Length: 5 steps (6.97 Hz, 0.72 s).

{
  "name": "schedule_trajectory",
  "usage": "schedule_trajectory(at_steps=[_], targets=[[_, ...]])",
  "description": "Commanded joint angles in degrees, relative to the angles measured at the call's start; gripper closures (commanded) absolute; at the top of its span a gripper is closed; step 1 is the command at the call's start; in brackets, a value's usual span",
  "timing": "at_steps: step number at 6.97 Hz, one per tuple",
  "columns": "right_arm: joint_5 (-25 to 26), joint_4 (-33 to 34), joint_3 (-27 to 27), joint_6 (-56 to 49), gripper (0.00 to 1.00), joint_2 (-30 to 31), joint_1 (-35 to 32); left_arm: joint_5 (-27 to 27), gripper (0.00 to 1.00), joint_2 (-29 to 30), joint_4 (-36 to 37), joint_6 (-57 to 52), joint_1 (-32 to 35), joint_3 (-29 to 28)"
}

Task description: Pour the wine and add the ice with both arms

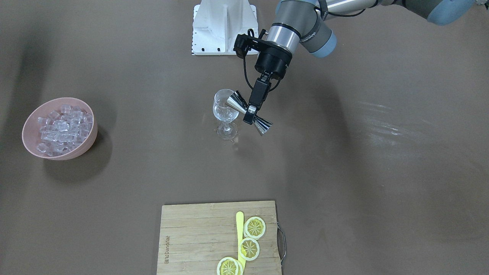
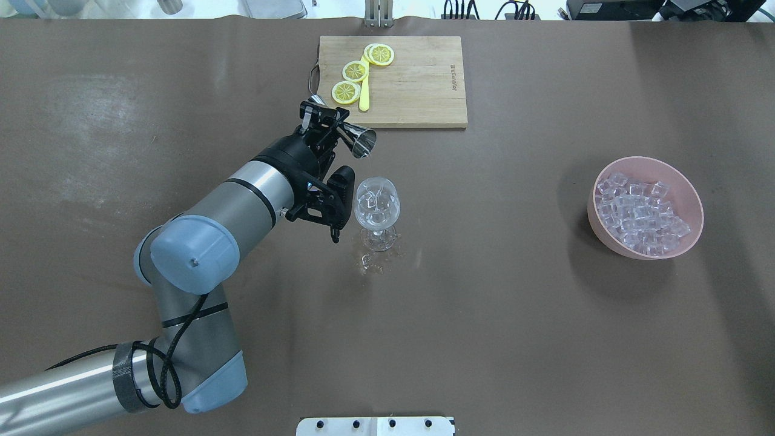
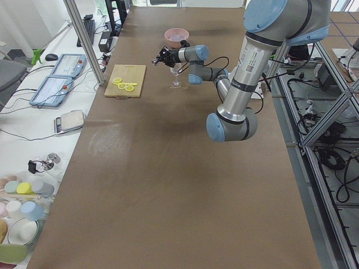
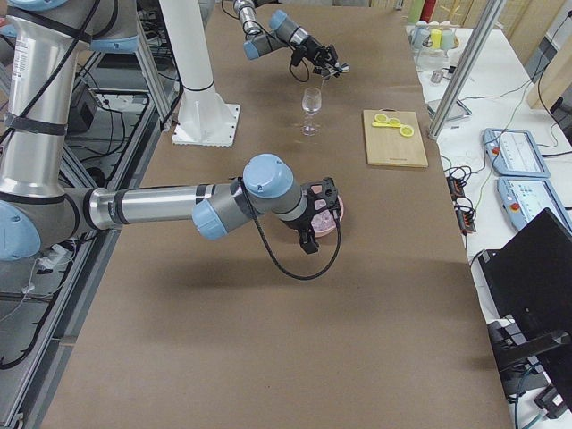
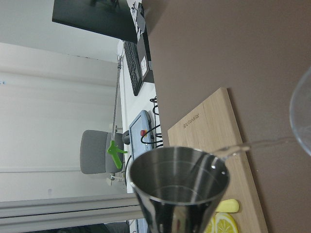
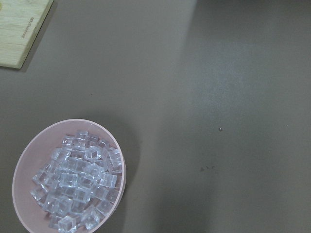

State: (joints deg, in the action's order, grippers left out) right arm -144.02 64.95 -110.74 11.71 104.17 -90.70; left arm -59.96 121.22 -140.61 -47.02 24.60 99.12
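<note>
My left gripper (image 1: 250,114) is shut on the waist of a steel jigger (image 1: 248,111), which is tilted with its mouth over the rim of a clear wine glass (image 1: 225,113) at mid-table. It also shows in the overhead view (image 2: 361,141). In the left wrist view a thin stream of clear wine (image 5: 234,150) runs from the jigger (image 5: 179,187) toward the glass (image 5: 302,121). The ice (image 1: 63,128) fills a pink bowl (image 1: 88,142). My right gripper (image 4: 319,206) hovers above that bowl (image 6: 23,162); I cannot tell whether it is open or shut.
A wooden cutting board (image 1: 195,236) with three lemon slices (image 1: 254,227) and a yellow utensil (image 1: 240,233) lies at the operators' edge. The white pedestal (image 1: 223,26) stands at the robot's side. Small wet glints (image 2: 370,261) lie by the glass foot.
</note>
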Motion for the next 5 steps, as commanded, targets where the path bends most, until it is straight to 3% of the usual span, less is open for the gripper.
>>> schedule_trajectory(at_steps=[1,5], targets=[[-0.3,0.0,0.0,0.9,0.0,0.1,0.0,1.3,1.0,0.0,0.2,0.1,-2.1,0.9],[-0.3,0.0,0.0,1.0,0.0,0.1,0.0,2.6,1.0,-0.5,-0.5,0.2,-3.7,3.3]])
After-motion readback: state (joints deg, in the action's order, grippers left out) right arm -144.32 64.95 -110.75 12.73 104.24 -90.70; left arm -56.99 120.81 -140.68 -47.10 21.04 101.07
